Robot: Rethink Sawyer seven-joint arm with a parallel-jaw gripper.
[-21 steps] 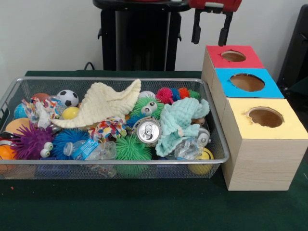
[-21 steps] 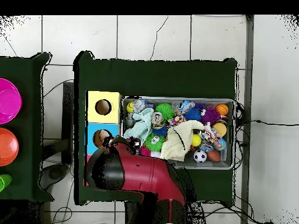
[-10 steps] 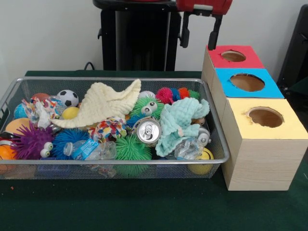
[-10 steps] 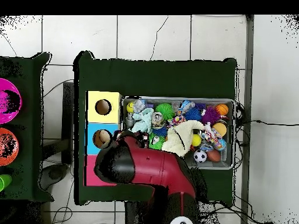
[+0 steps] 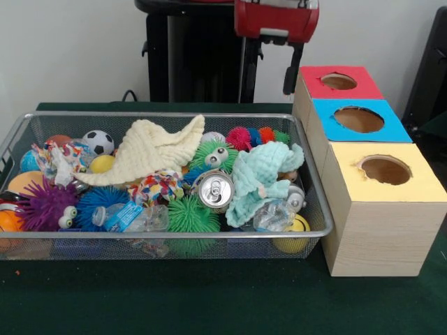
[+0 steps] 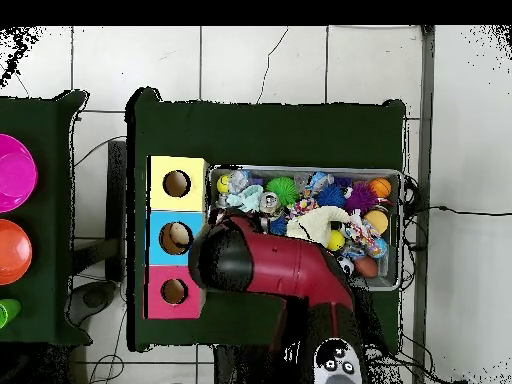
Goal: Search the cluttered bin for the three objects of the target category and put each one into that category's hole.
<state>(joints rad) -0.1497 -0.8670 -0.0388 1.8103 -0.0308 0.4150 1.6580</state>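
Observation:
The wire bin (image 5: 174, 236) is full of mixed clutter. A crushed silver can (image 5: 214, 190) lies upright-faced at the middle. A cream cloth (image 5: 150, 150) and a mint cloth (image 5: 258, 178) drape over spiky balls. Clear plastic bottles (image 5: 133, 218) lie along the front. My gripper (image 5: 269, 75) hangs open and empty, high over the bin's far right corner, just left of the red-topped box (image 5: 314, 87). In the overhead view the red arm (image 6: 270, 275) hides the gripper and part of the bin (image 6: 403, 230).
Three wooden boxes with round holes stand in a row right of the bin: red, blue (image 5: 391, 125), yellow (image 5: 419, 185). A soccer ball (image 5: 98, 142) and other balls fill the bin's left end. Overhead, pink and orange bowls (image 6: 12, 172) sit on a separate table.
The gripper has travelled left in the front view, from above the red box to the bin's far right corner, and dropped slightly. It stays open and empty.

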